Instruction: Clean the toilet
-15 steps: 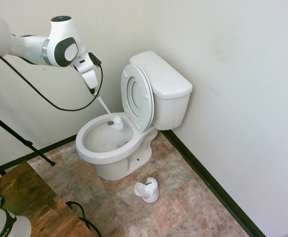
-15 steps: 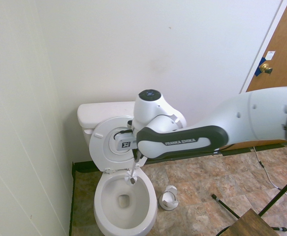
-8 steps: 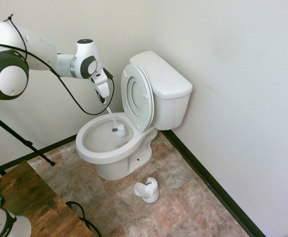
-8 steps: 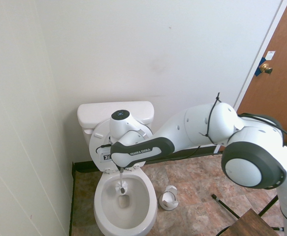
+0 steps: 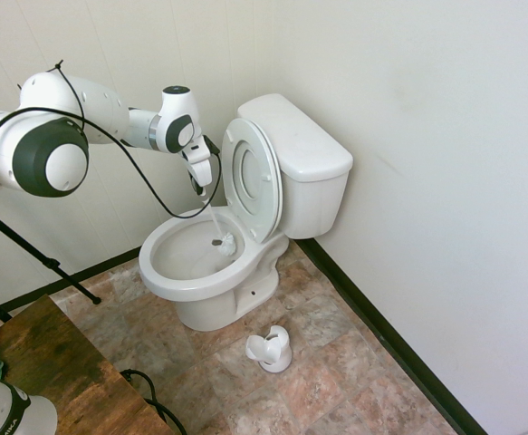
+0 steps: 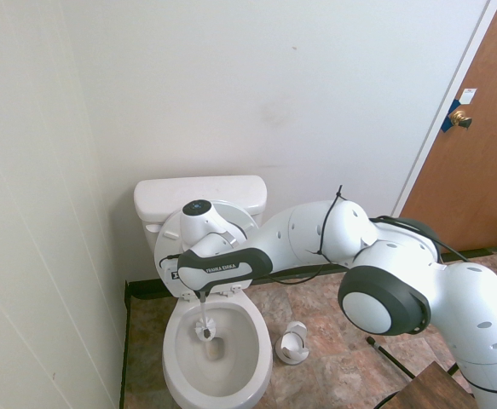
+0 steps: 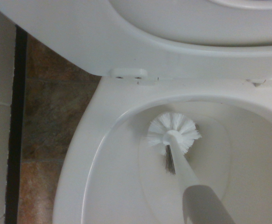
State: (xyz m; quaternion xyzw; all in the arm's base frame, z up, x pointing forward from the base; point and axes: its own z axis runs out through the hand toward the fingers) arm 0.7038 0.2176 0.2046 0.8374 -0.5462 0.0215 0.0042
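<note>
The toilet (image 5: 310, 172) stands in the corner with its seat and lid (image 5: 251, 178) raised against the tank. My gripper (image 5: 200, 187) hangs over the bowl's back edge, next to the raised seat, shut on the handle of a white toilet brush. The brush head (image 5: 225, 243) is down inside the bowl, near its rear wall. From the other side, the gripper (image 6: 199, 295) sits just above the rim and the brush head (image 6: 204, 331) lies beside the drain hole. In the wrist view, the bristles (image 7: 173, 133) rest against the inner wall of the bowl (image 7: 94, 140).
A small white brush holder (image 5: 271, 350) sits on the tile floor in front of the toilet, also seen as the brush holder (image 6: 294, 342). A wooden table corner (image 5: 57, 362) is near the arm's base. A brown door (image 6: 480, 145) is on the far side.
The arm has swung closer to the raised seat and lowered. The brush head has slid from the bowl's back rim deeper into the bowl, toward the drain.
</note>
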